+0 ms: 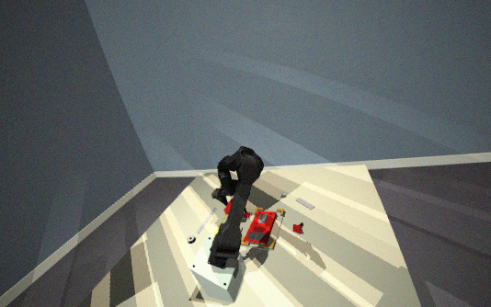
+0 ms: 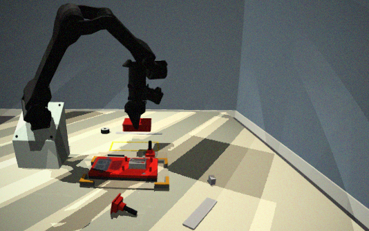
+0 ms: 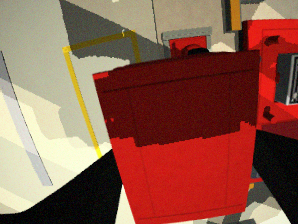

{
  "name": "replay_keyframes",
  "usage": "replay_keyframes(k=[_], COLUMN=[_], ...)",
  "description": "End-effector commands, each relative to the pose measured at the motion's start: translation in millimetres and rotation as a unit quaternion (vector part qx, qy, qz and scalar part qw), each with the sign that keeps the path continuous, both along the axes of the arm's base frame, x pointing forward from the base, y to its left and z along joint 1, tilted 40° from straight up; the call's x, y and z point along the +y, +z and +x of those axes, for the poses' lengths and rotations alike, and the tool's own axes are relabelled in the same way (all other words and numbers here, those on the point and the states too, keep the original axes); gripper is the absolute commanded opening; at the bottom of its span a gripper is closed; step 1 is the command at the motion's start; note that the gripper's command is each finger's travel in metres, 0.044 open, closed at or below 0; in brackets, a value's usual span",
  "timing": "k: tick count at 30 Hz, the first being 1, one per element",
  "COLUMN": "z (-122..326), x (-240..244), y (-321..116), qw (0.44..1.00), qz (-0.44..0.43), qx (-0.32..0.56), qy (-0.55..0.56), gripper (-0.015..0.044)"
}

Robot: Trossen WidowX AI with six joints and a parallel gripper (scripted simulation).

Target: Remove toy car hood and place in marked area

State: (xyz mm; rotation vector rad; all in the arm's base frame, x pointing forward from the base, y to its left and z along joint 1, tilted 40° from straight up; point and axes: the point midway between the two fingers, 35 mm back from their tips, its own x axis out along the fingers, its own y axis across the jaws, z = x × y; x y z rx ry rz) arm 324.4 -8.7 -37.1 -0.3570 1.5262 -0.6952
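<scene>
Above the table, the gripper points straight down and pinches the red hood by two opposite sides; the hood hangs clear of the surface. The toy car sits in its orange corner brackets, hoodless. The yellow-outlined marked area lies on the table just beyond the car.

Wrist view: the hood fills most of the frame and covers part of the yellow outline, so alignment with the zone is hard to judge from there. In the exterior view the hood appears beyond the outline, but its height off the table makes that reading uncertain.

Risks, as I judge them:
- Release from this height: the hood could bounce or tip and come to rest across or outside the yellow line.
- Descent without centring first: one edge could land outside the zone.
- A red peg with a black knob stands at the near right of the outline; a hood lowered close to it could catch and tilt.
- Side grip on a broad flat part: the hood may swing or slip during a fast move.
- Jaws opened too little, or no lift afterwards, would leave the fingers touching the hood.
</scene>
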Motion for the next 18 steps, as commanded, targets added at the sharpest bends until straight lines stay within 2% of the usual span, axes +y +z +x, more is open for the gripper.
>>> replay_keyframes(k=[1,9,18], z=[0.4,-5.0,-5.0], x=[22.6,52.5,51.4], y=[-16.0,-41.4,-44.3], qw=[1.0,1.0,1.0], qz=[-0.001,-0.008,-0.008], qx=[-0.005,-0.011,-0.011], qy=[-0.006,-0.017,-0.017], gripper=[0.0,0.0,0.0])
